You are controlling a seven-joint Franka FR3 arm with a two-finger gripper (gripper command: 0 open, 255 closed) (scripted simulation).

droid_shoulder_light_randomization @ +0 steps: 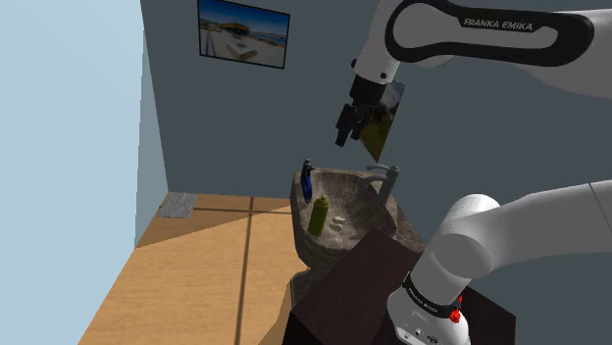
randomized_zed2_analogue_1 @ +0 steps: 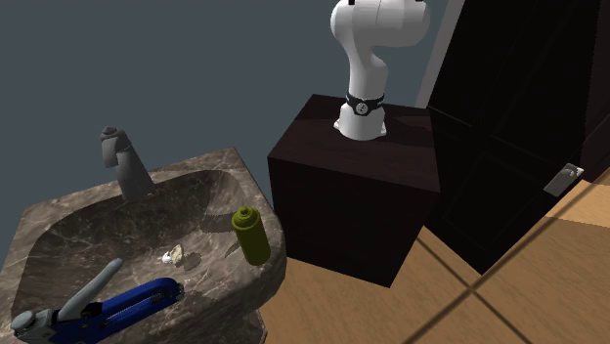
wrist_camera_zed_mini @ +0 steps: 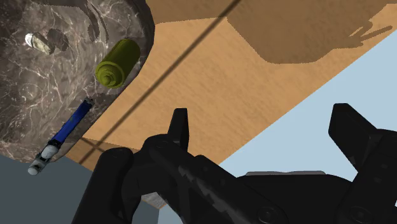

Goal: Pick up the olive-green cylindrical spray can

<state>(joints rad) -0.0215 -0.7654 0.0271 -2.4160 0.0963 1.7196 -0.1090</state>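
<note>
one olive-green spray can [randomized_zed2_analogue_1: 251,236] upright on sink rim [randomized_zed2_analogue_1: 220,162], one blue tool [randomized_zed2_analogue_1: 137,301], one tap [randomized_zed2_analogue_1: 123,158], one claw [wrist_camera_zed_mini: 264,127] spread wide

Brown marbled sink [randomized_zed2_analogue_1: 59,230], bearing on rim upright olive spray can [randomized_zed2_analogue_1: 251,236], blue object [randomized_zed2_analogue_1: 127,302], grey faucet [randomized_zed2_analogue_1: 122,161]; white scrap [randomized_zed2_analogue_1: 174,257] in basin.

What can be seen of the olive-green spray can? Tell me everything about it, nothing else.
The spray can is a plain olive-green cylinder with a rounded shoulder and a small cap of the same colour; no label shows. It stands upright on the rim of the mottled brown, stone-looking sink, on the side nearest the dark stand. Only the sink touches it. The gripper is open, high above the can and apart from it.
</note>
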